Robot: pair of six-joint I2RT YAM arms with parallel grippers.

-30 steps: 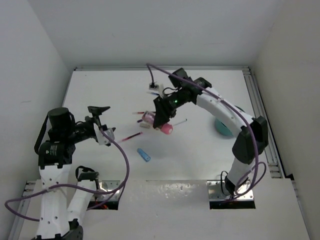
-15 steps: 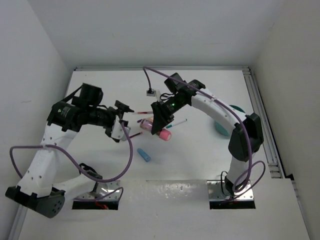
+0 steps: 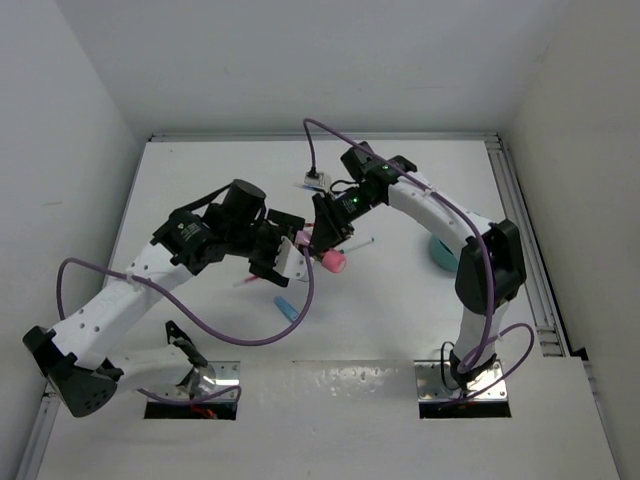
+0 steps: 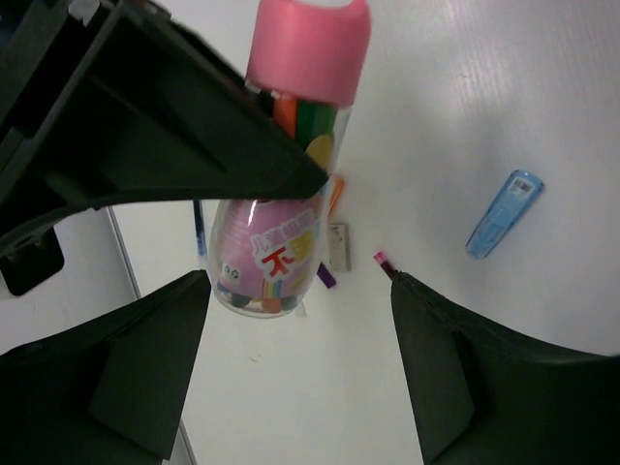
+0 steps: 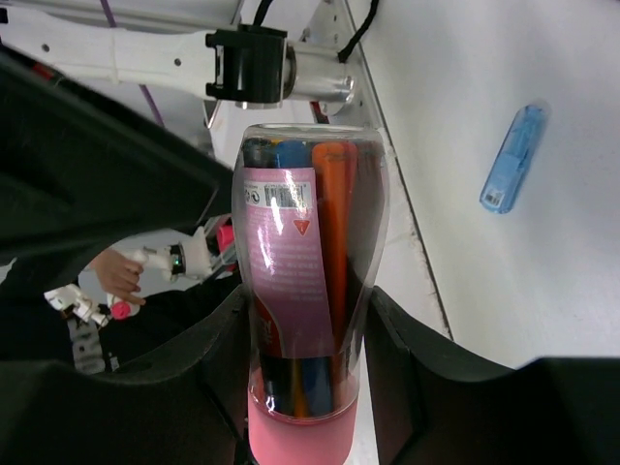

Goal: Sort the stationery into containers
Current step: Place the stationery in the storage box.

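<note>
Right end effector (image 5: 305, 325) clamps clear pink-capped tube (image 5: 291, 232) of coloured markers (image 5: 334, 242); left end effector (image 4: 300, 281) gapes.

Robot lab: white-walled test booth (image 3: 330, 70)

The right gripper (image 5: 308, 360) clamps a pink-capped clear marker tube (image 5: 302, 242), blue stick (image 5: 513, 158) nearby

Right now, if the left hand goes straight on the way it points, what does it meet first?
Probably the pink-capped marker tube held in the right hand; it lies ahead of the left hand, between its fingers, depth unclear.
</note>
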